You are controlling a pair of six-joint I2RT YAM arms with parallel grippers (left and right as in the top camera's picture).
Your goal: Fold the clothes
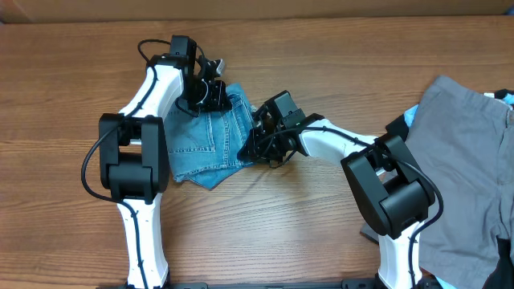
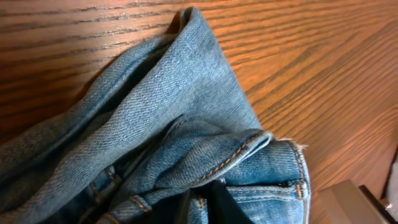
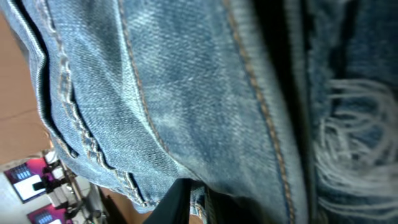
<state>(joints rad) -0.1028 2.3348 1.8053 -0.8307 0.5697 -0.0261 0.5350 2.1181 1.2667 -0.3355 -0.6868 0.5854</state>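
Note:
Light-blue denim jeans (image 1: 205, 143) lie folded into a compact bundle on the wooden table, left of centre. My left gripper (image 1: 213, 95) is at the bundle's far edge. In the left wrist view its dark fingers (image 2: 199, 202) are shut on a stitched denim fold (image 2: 186, 112). My right gripper (image 1: 253, 143) is at the bundle's right edge. The right wrist view shows it (image 3: 196, 202) pinching a layer of denim (image 3: 186, 81), with frayed white threads (image 3: 354, 143) to the right.
Grey trousers (image 1: 466, 160) are spread at the right side of the table, a pale-blue piece (image 1: 411, 116) peeking out at their left edge and a dark piece (image 1: 506, 265) at the bottom right corner. Bare wood (image 1: 64, 96) lies left of the jeans.

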